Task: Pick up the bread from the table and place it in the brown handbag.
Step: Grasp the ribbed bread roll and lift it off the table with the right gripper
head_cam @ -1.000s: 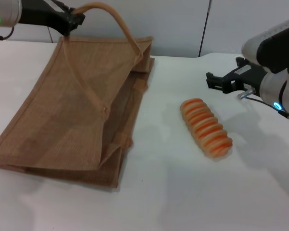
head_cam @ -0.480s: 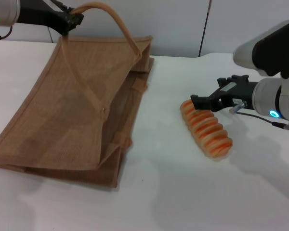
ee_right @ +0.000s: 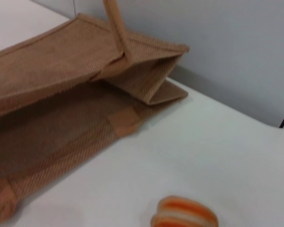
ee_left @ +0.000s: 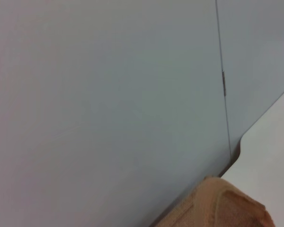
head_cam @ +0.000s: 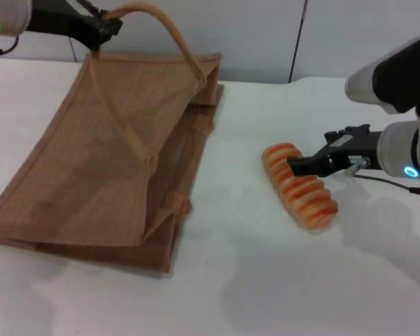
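Observation:
The bread (head_cam: 302, 190) lies on the white table (head_cam: 266, 280), right of the brown handbag (head_cam: 105, 161). It also shows in the right wrist view (ee_right: 184, 215). My right gripper (head_cam: 309, 159) is open and low over the middle of the loaf, with one dark finger across it. My left gripper (head_cam: 98, 28) at the back left is shut on one strap handle (head_cam: 169, 31) and holds the bag's upper side raised, so its mouth gapes towards the bread. The bag's mouth shows in the right wrist view (ee_right: 61, 109). A bit of strap (ee_left: 227, 203) shows in the left wrist view.
A grey wall (head_cam: 266, 35) runs along the table's far edge, behind the bag. White tabletop lies between the bag's mouth and the loaf, and in front of both.
My right gripper has come in from the back right and dropped onto the loaf's middle. The bread, the bag and the left arm have not moved.

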Controlling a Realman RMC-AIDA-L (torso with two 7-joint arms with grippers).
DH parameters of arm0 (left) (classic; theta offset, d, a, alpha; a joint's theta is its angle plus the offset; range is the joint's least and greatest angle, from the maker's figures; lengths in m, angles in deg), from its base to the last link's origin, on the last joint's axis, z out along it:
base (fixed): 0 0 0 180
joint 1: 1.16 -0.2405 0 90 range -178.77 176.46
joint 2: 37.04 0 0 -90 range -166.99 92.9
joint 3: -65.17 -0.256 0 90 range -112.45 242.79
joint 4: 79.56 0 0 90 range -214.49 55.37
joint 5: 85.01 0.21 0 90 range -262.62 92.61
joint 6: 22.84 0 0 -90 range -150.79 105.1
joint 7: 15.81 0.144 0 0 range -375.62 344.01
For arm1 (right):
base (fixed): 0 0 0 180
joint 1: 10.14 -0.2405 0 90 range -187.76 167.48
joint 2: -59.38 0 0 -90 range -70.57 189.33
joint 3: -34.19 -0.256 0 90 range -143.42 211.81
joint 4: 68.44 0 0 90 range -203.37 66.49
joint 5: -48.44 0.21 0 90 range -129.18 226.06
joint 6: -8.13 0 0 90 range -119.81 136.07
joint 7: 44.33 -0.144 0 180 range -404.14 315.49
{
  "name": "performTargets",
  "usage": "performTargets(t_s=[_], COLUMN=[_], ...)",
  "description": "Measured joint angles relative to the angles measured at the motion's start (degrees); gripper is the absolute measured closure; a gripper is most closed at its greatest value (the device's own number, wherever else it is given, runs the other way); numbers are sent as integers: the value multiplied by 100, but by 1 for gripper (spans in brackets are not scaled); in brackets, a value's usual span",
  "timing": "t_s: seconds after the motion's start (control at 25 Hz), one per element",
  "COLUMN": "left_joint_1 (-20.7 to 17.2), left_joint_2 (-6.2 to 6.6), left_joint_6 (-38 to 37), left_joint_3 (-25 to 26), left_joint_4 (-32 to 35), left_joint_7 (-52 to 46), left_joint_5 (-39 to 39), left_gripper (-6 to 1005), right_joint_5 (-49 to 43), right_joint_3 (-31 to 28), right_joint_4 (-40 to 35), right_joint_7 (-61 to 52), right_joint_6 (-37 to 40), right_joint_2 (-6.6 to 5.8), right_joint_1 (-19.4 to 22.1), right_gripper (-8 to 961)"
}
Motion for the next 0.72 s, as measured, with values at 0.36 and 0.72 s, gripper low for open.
performTargets(t_s=[0.36,0.72], left_joint_1=[35,37], left_joint_2=[17,4], left_joint_6=[11,159], left_joint_3=[-10,-121], left_joint_4=[27,287], left_joint_7=[-144,-258], left_joint_5=[54,194], left_gripper=[874,874], right_joint_5=[-29,-10], right_joint_3=[-31,-128], right_joint_4=[46,155], right_joint_7=[5,0], right_joint_6=[-334,-745], right_joint_2=[-4,7], right_joint_1=[-81,-196], right_gripper=[69,70])
